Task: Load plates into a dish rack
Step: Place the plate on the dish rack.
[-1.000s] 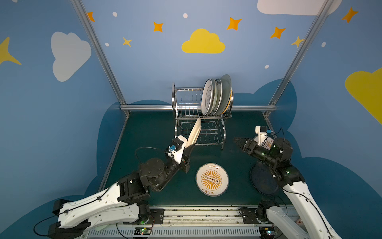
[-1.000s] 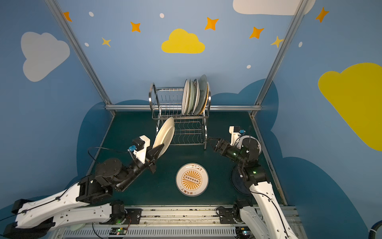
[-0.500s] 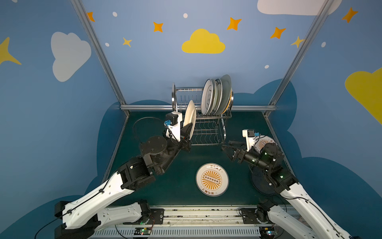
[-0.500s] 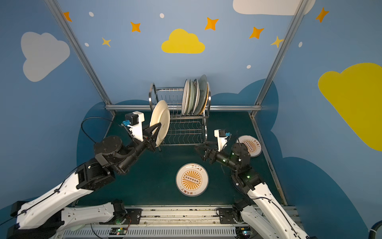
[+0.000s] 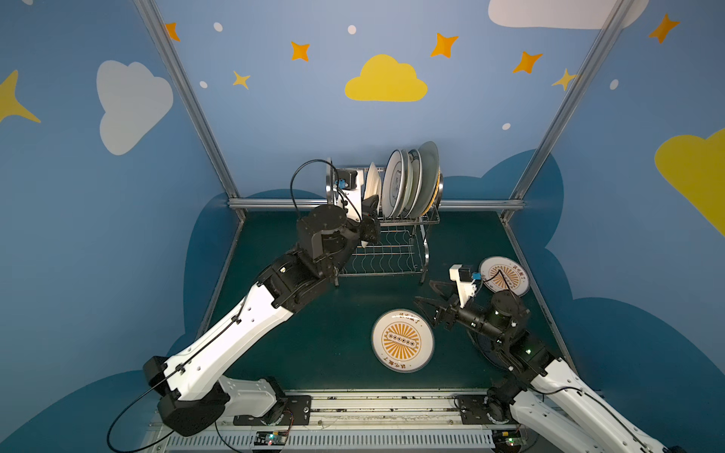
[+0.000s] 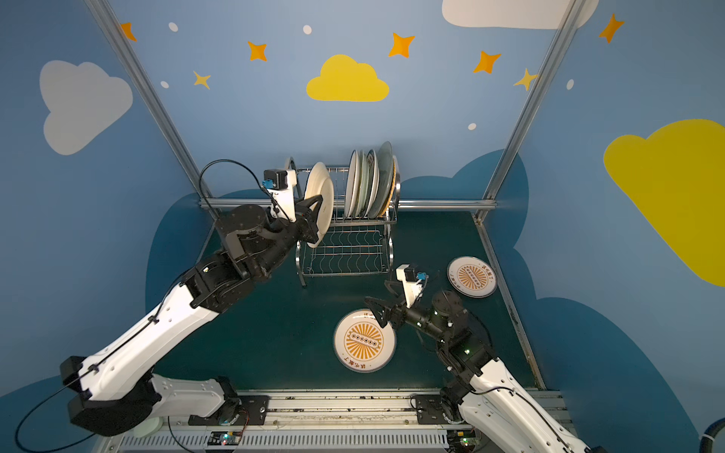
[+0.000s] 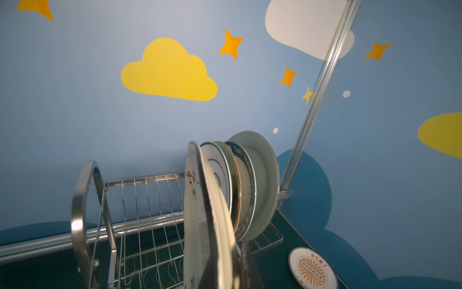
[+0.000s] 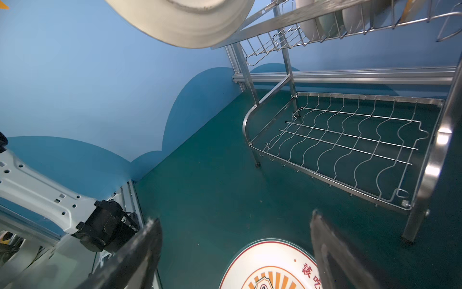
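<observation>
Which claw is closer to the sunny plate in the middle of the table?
The right claw. It hangs open by the edge of the middle sunburst plate, while the left claw is away up at the rack, shut on a cream plate.

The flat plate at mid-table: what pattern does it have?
The plate shows an orange sunburst on white, clearest in a top view.

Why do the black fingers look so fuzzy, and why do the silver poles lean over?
Right wrist view: the fingers sit too close to the lens, so they blur. Both top views: a wide lens splays the poles outward. Left wrist view: light glares on the rack.
</observation>
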Robot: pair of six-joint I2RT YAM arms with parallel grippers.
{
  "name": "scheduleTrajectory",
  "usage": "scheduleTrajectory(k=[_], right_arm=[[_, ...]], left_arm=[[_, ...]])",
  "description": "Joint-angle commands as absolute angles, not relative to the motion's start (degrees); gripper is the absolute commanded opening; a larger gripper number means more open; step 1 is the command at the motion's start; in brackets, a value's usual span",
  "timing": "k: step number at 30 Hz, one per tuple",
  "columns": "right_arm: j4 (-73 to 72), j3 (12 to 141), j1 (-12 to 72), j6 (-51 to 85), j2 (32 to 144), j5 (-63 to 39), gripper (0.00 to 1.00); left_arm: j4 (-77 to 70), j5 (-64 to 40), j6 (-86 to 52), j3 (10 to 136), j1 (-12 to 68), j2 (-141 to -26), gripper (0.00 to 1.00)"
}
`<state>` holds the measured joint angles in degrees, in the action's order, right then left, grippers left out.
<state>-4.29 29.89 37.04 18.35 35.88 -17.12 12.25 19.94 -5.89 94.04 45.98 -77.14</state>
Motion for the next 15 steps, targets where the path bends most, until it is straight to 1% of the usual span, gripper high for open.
scheduleTrajectory(k=[1, 10, 15], right_arm=[[-9.83, 27.49, 37.87, 15.81, 32.45, -13.98, 0.91], [-16.1, 22.26, 39.13, 12.78, 29.45, -11.53, 0.91], [-20.01, 19.8, 40.24, 11.26, 29.11, -9.96, 0.91]], left_arm=[[6.67, 16.89, -7.55, 99.57, 43.17, -79.14, 0.04], [8.87, 13.35, -8.87, 110.71, 38.14, -90.28, 0.04], [11.1, 13.23, -10.33, 116.74, 35.92, -95.81, 0.04]])
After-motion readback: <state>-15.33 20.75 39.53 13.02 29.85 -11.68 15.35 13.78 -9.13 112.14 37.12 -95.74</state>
